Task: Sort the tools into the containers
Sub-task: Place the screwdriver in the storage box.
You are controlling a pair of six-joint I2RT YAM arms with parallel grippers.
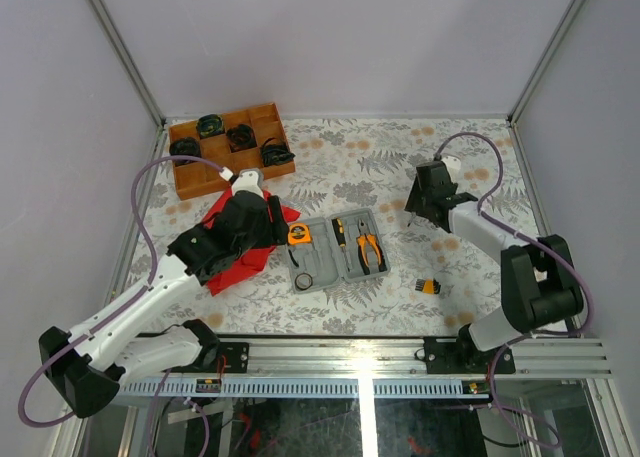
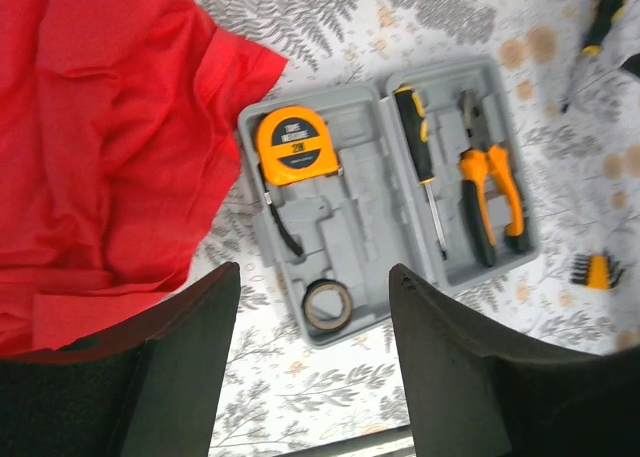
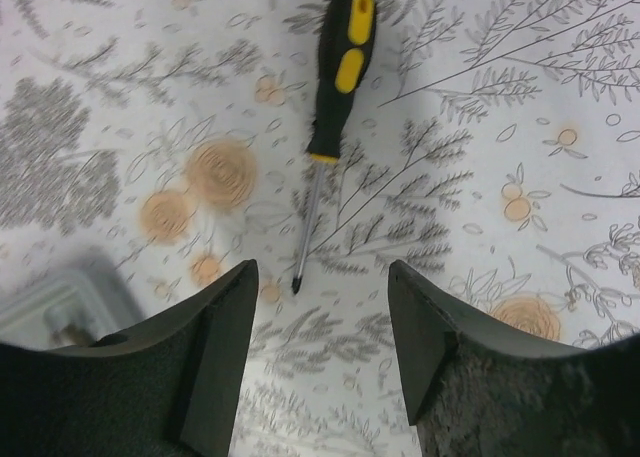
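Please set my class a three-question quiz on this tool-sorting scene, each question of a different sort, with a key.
1. True or false: the pliers lie inside the grey case.
2. Which tool lies just ahead of the open right claw? A) a screwdriver B) a hammer C) a wrench
3. Fill in: the stubby black-yellow piece lies ____ the case.

Key: 1 true; 2 A; 3 outside.
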